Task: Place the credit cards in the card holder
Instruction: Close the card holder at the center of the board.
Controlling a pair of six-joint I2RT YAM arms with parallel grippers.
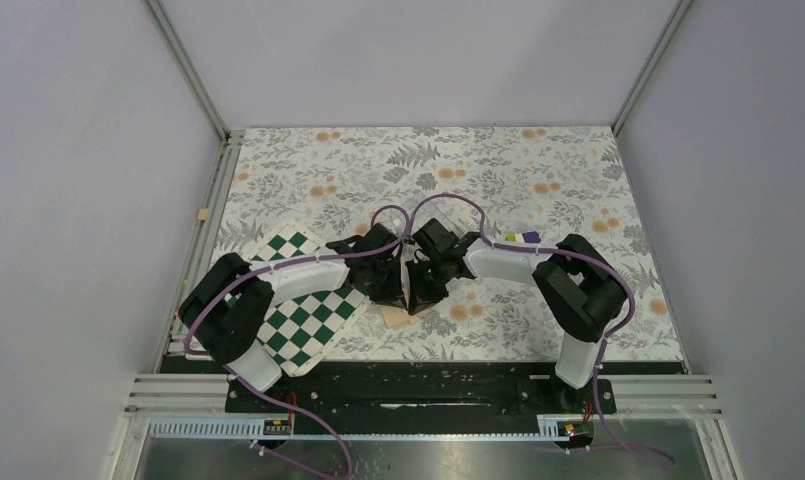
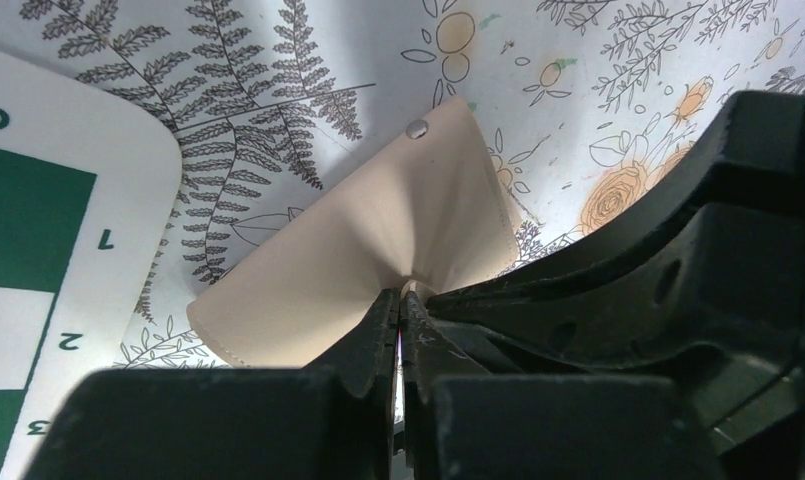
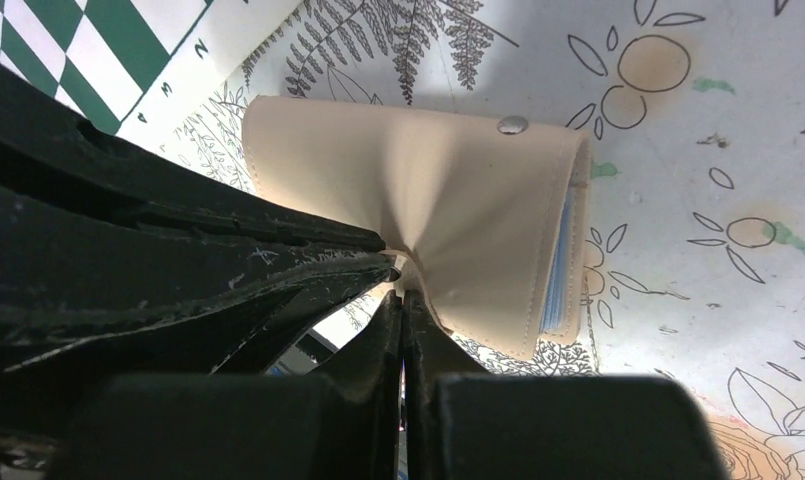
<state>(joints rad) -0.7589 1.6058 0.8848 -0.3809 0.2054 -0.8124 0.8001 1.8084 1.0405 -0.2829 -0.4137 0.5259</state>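
Elbows out wide, left arm (image 1: 296,281) and right arm (image 1: 505,261) fold inward, noses meeting near the front of the floral table (image 1: 538,170). Left gripper (image 2: 403,298) is pinched tight on the card holder (image 2: 358,250), and right gripper (image 3: 403,295) is clamped on the same puckered spot. The tan wallet lies right beneath them, beside the chequered board (image 1: 308,315), silver snap (image 3: 512,125) showing, blue lining (image 3: 556,270) peeking at its edge.

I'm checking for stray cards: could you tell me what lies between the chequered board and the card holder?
Nothing but bare floral table cover separates the chequered board from the card holder; the left wrist view shows that stretch plainly.
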